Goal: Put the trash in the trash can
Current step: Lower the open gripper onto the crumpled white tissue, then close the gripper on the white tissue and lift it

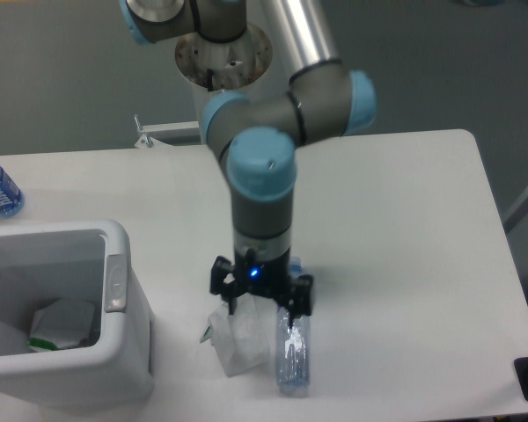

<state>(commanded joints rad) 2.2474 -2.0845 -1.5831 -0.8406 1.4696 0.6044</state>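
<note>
Crumpled wrapper [238,341] and crushed bottle [292,356] directly beneath tool [260,308], jaws spread wide, still well above both

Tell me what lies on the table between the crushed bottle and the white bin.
In the fixed camera view, the crumpled wrapper lies between the crushed bottle and the white bin, beside the bottle; the remaining stretch is bare table.

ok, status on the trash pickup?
End effector open, still well above the wrapper and crushed bottle, nothing gripped. Both pieces on the table, not in the trash can. Path to the can looks clear.
</note>
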